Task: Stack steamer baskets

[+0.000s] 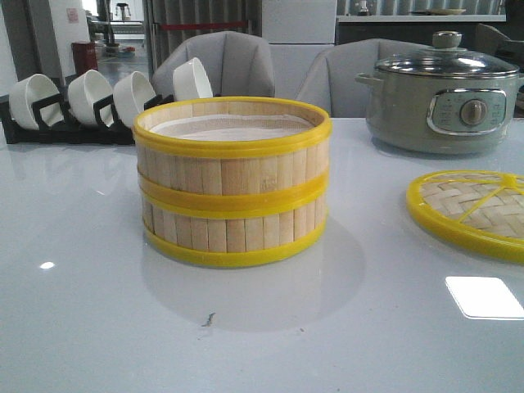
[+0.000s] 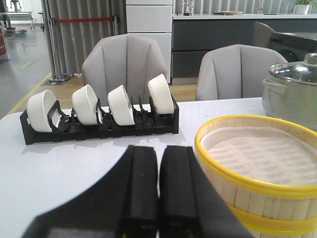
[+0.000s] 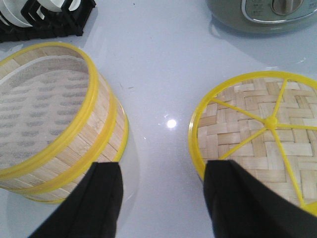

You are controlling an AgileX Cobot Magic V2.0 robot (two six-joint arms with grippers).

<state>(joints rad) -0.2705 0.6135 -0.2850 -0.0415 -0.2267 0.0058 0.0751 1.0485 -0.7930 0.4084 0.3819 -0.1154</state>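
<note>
Resting stacked on the table [image 1: 98, 311], two steamer baskets [image 1: 232, 182]; left gripper [image 2: 158, 198] jaws closed, empty; right gripper [image 3: 163, 198] jaws wide apart, holding nothing.

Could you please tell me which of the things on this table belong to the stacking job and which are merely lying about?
Belonging to the job:
upper steamer basket
lower steamer basket, beneath it

Lying about:
woven lid
electric pot
bowl rack
</note>
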